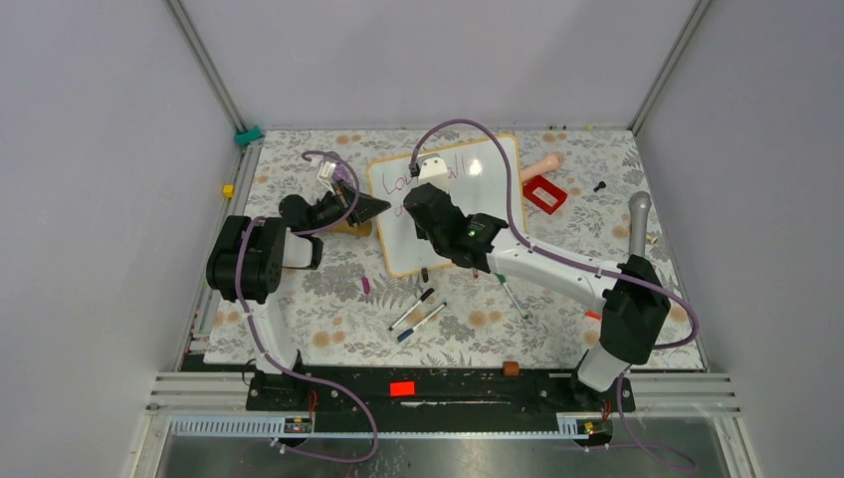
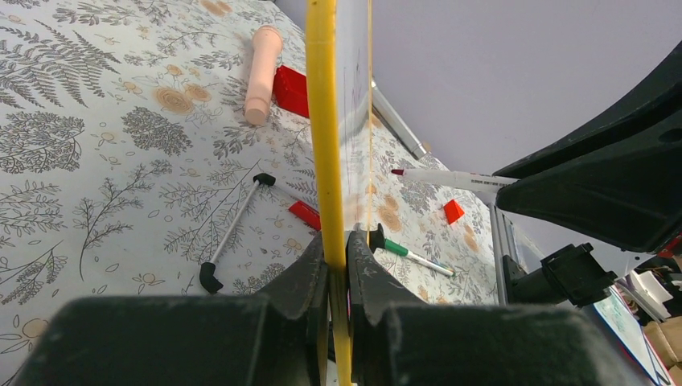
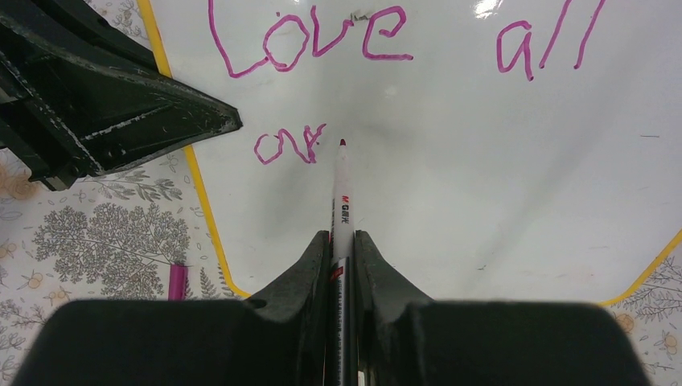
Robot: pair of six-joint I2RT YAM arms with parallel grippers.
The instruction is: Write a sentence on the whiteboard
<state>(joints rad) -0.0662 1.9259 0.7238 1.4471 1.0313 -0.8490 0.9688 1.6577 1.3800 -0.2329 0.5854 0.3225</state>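
Note:
The whiteboard [image 1: 488, 204] is held tilted above the floral table, its yellow-orange frame edge [image 2: 322, 121] clamped between my left gripper's [image 2: 338, 245] shut jaws at the board's left side. The sentence [image 3: 310, 40] in pink cursive reads "Love all" on the top line, and "ar" [image 3: 285, 147] begins a second line. My right gripper [image 3: 342, 241] is shut on a white marker [image 3: 342, 197] over the board. The marker's red tip [image 3: 342, 142] sits just right of the "r"; whether it touches the board I cannot tell. The left gripper's fingers [image 3: 121, 104] show at the board's left edge.
Two pens [image 1: 416, 311] and a green-capped pen [image 1: 515, 297] lie on the table near the board's front edge, with a pink cap [image 1: 365, 285] to the left. A red box [image 1: 544, 194], a peach cylinder [image 1: 542, 165] and a grey-handled tool [image 1: 638, 224] lie to the right.

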